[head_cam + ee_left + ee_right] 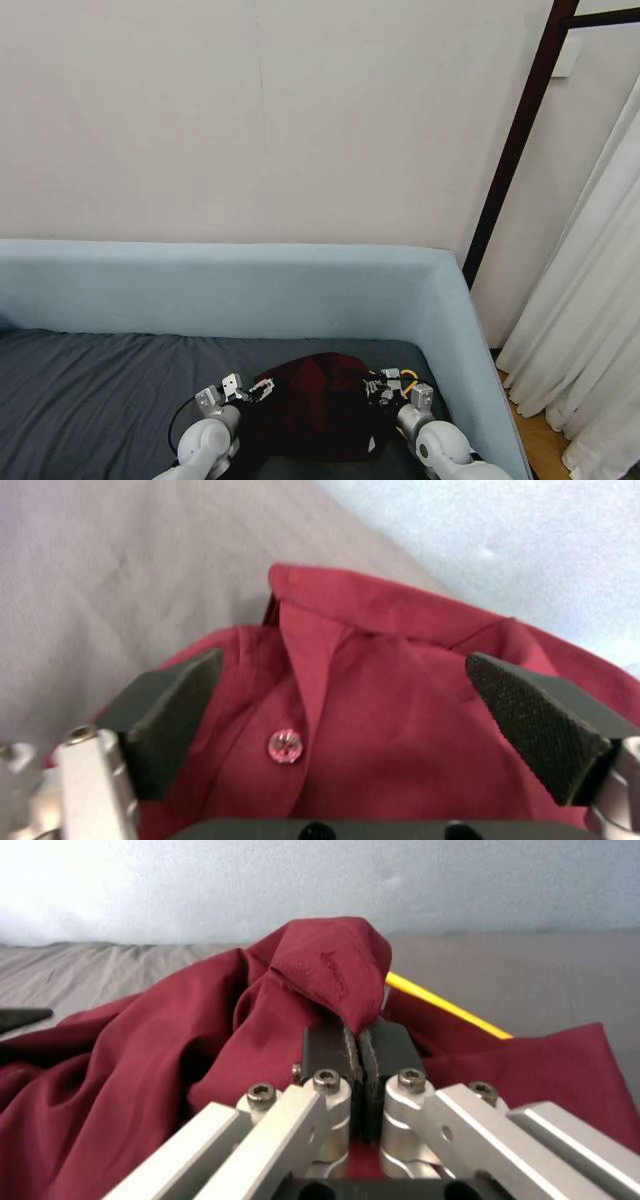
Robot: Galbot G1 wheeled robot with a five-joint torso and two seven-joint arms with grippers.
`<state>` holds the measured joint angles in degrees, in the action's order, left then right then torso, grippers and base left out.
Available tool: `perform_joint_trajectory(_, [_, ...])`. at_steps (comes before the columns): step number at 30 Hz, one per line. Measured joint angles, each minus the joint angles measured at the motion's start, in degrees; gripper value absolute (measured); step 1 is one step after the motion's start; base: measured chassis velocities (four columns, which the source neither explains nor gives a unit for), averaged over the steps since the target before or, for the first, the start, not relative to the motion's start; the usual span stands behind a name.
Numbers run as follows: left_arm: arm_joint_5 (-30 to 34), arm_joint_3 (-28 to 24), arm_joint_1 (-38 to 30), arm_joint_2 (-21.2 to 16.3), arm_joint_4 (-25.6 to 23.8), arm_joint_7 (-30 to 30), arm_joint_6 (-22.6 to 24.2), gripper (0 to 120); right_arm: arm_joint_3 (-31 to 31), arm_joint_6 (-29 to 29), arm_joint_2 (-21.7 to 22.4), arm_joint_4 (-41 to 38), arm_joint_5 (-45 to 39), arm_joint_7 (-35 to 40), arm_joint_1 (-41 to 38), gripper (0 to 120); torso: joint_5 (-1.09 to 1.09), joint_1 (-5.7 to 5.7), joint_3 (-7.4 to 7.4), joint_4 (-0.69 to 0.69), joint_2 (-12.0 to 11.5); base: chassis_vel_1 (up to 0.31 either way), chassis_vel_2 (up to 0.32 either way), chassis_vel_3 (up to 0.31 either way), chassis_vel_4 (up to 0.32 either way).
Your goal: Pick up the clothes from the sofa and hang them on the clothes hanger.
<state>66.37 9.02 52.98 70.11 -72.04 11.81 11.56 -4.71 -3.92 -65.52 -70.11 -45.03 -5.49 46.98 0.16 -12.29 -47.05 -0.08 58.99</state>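
Red shirt [315,400] lying bunched on sofa [250,285] seat. Right hand [358,1046] clamping a raised fold at the shirt's right side. Left hand [350,705] hanging wide apart over the shirt's left side, straddling collar [380,604] and button [284,746].

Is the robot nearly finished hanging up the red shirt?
Not nearly. Done: the right gripper is shut on a fold of the red shirt. In hand: the left gripper is open around its buttoned front. Left: the shirt lies on the sofa, so lifting and hanging it are all to come.
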Motion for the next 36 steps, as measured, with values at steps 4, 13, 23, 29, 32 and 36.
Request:
perform_joint_trajectory(4, [-0.07, 0.39, -0.50, 0.98, 1.48, -0.10, -0.53, 82, 0.00, -0.15, 0.07, 0.21, -0.18, 0.31, -0.38, 0, 0.00, 0.00, 0.00, 0.01, 0.00, 0.000, 0.000, 0.000, 0.000])
perform_joint_trajectory(13, [0.52, 1.28, -2.02, 2.56, 4.75, -1.37, -2.23, 45, -0.52, -0.28, 0.85, -0.45, -0.53, 0.97, -0.06, 0, 0.00, 0.00, 0.00, 0.00, 0.01, 0.000, 0.000, 0.000, 0.000])
perform_joint_trajectory(23, [0.98, 1.06, -2.71, 2.89, 6.39, -1.03, -1.97, 9, -0.86, -0.41, 1.48, -1.57, -1.13, 1.96, 0.12, 0, 0.00, 0.01, 0.00, 0.00, 0.01, 0.000, 0.000, 0.000, 0.000])
perform_joint_trajectory(29, [0.82, 1.15, -2.71, 3.15, 6.52, -1.06, -2.29, 0, -0.82, -0.47, 2.08, -2.16, -1.52, 2.11, 0.62, 0, 0.00, 0.00, 0.00, 0.00, 0.01, 0.000, 0.000, 0.000, 0.000])
perform_joint_trajectory(32, [0.24, 1.00, -2.65, 3.02, 6.18, -1.31, -2.99, 0, -0.64, -0.47, 2.24, -2.42, -1.56, 2.11, 0.93, 0, -0.01, 0.01, 0.00, 0.00, 0.01, 0.000, 0.000, 0.000, 0.000])
perform_joint_trajectory(36, [-0.70, 0.88, -2.25, 2.26, 4.68, -1.51, -4.17, 0, -0.30, -0.47, 2.24, -2.88, -1.69, 1.97, 1.14, 0, -0.01, 0.00, 0.00, 0.00, 0.01, 0.000, 0.000, 0.000, 0.000])
